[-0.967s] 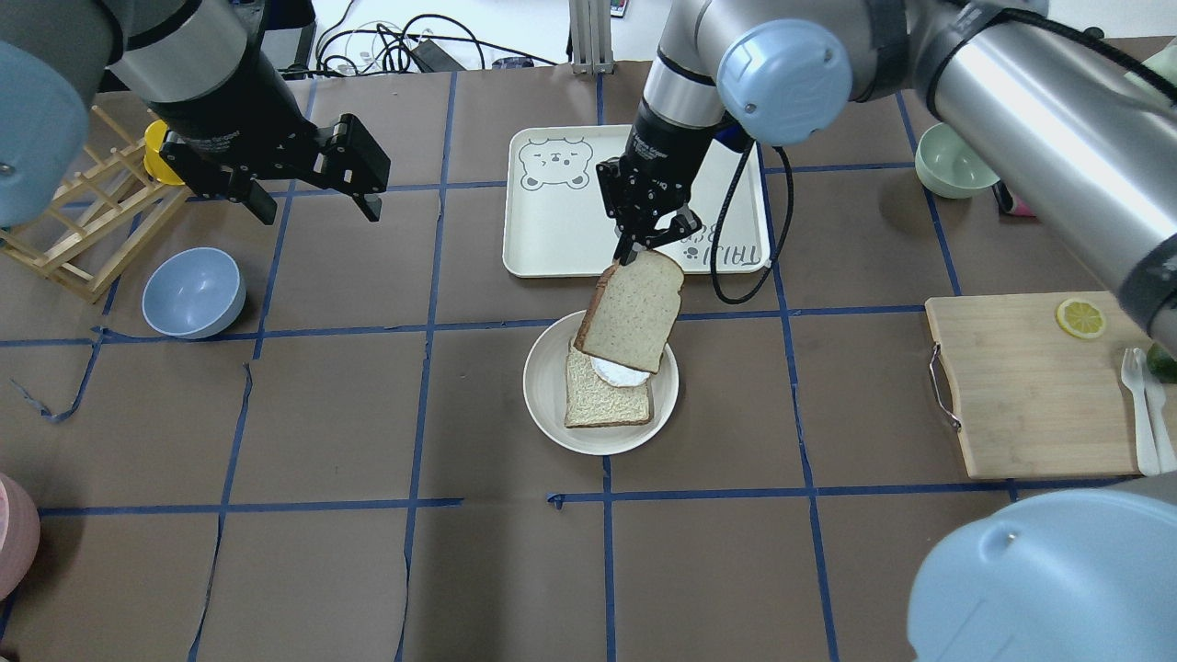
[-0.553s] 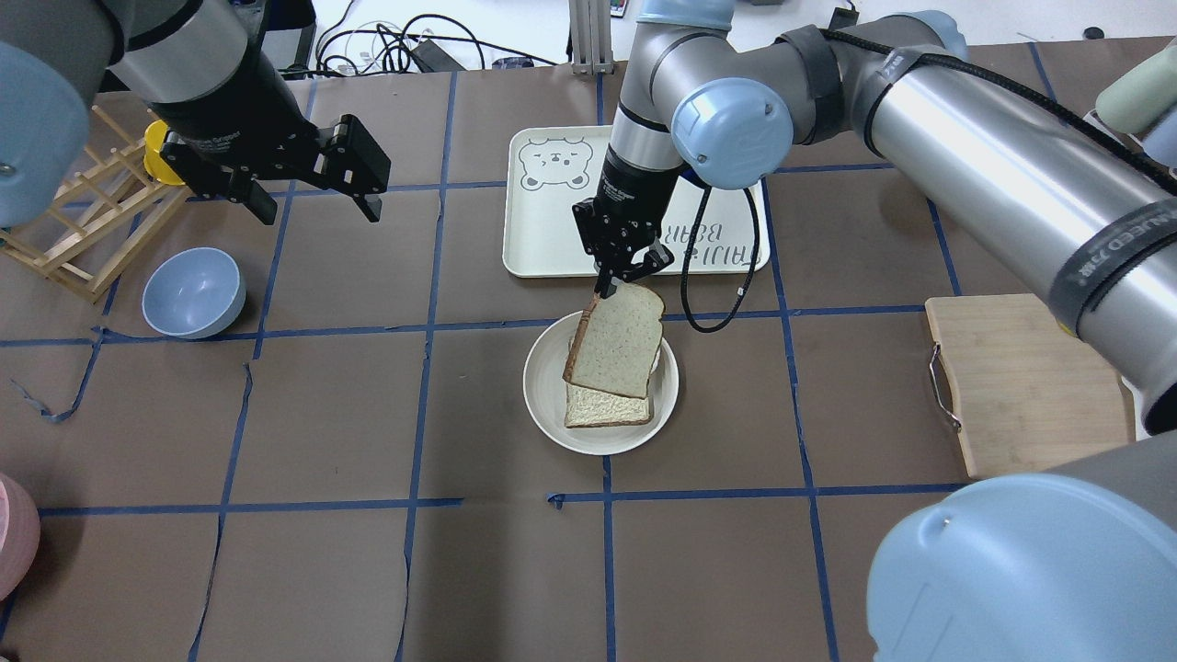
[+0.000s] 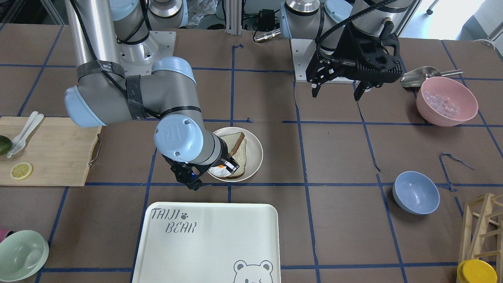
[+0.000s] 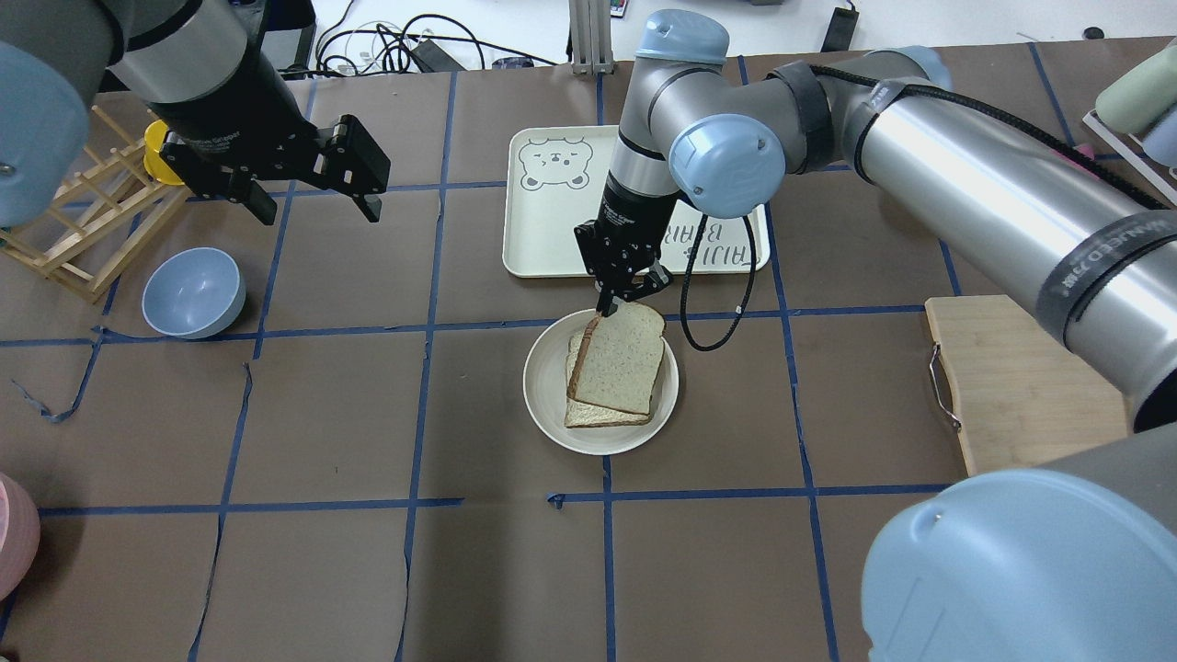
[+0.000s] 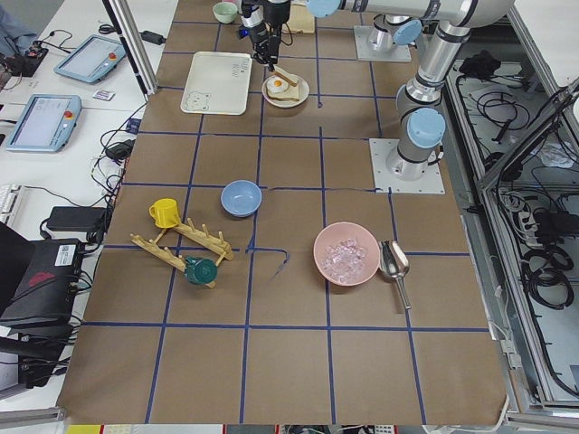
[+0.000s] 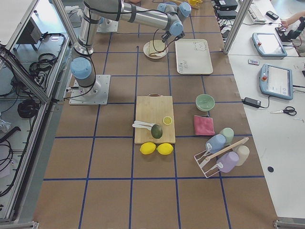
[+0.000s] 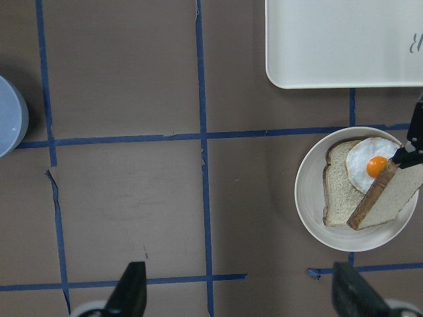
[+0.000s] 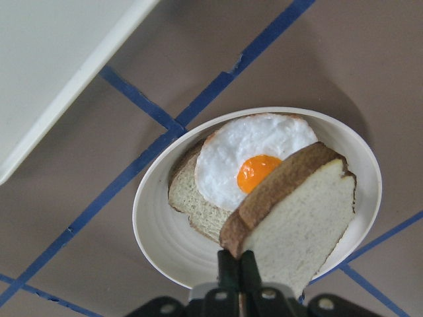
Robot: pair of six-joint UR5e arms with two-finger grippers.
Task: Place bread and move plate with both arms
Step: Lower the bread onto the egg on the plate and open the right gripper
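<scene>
A brown papered surface (image 4: 368, 414) marked with blue tape lines carries the plate (image 4: 542, 386) near its middle, just beside the bear tray (image 4: 552, 221). The right claw (image 4: 604, 306) is clenched on the crust edge of the bread (image 4: 621, 363), which hangs tilted over the plate, above a fried egg (image 8: 254, 155) on a lower slice (image 4: 598, 416). Whether its low edge touches yet is unclear. The left claw (image 4: 317, 207) hovers released, spread wide and well apart from the plate.

To finish the placing well, the right arm should probably lower and level the slice until it lies flat, squared over the lower slice and inside the rim. Only then should it let go, lifting straight up so the egg isn't dragged.
</scene>
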